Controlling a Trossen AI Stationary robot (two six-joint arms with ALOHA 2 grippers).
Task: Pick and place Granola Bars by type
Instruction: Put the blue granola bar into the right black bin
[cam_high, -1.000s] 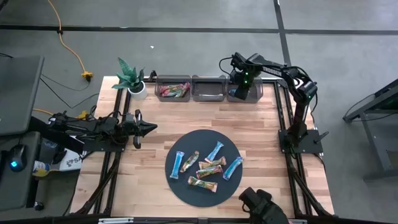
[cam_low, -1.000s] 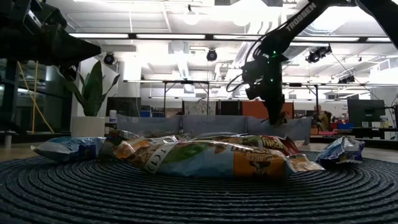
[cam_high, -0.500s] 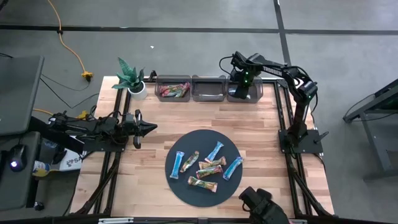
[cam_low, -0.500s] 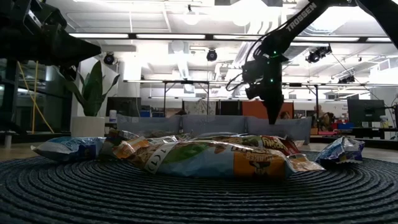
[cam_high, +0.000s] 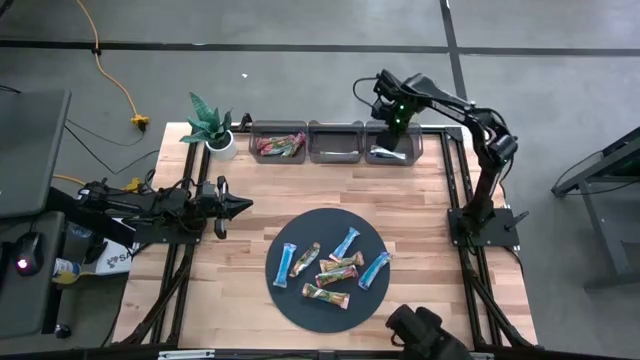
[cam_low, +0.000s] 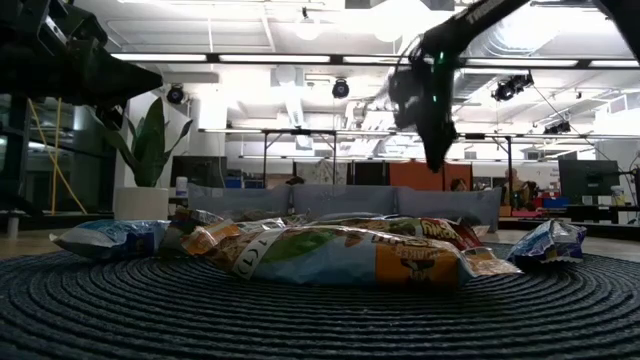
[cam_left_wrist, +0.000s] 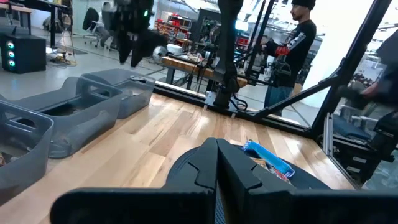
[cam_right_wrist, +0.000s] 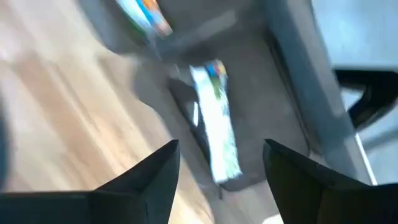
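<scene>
Even, shadowless overhead light falls on the wooden surface (cam_high: 250, 200) in the high view. The low view is backlit: ceiling light strips (cam_low: 300, 58) glare, and the left arm (cam_low: 70, 60) reads as a silhouette. The right wrist view is motion-blurred, smearing a light blue bar (cam_right_wrist: 214, 124) inside its bin (cam_right_wrist: 273, 93).

No legible text — bar wrappers (cam_low: 330, 255) prob. printed, unreadable.

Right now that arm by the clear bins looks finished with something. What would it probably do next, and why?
Probably swing back toward the dark round disc. The right gripper hangs open above the right-hand bin, where a light blue bar already lies, and several bars still lie unsorted on the disc. The left gripper waits at the table's left.
</scene>
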